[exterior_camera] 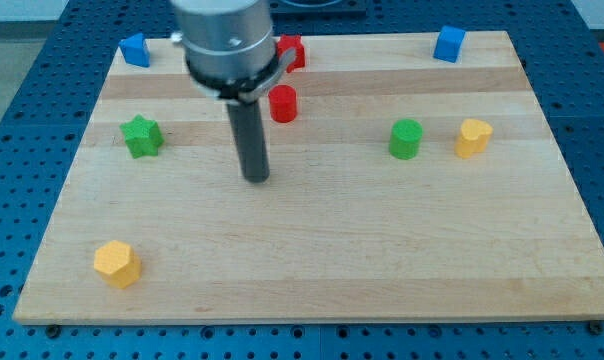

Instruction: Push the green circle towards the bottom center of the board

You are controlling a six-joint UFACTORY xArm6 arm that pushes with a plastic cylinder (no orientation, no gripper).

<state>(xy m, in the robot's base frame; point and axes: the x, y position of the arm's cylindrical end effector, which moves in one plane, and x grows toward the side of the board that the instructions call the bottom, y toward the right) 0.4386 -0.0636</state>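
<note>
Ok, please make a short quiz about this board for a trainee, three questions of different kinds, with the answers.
1. True or false: my tip touches the green circle.
2. Which block is nearest the green circle? A) yellow block at the view's right B) green star C) red cylinder
3. Fill in: the other yellow block lies near the view's bottom ____ corner.

Key: 1 false, the tip stands apart, to the circle's left in the view. 2 A. 3 left.
</note>
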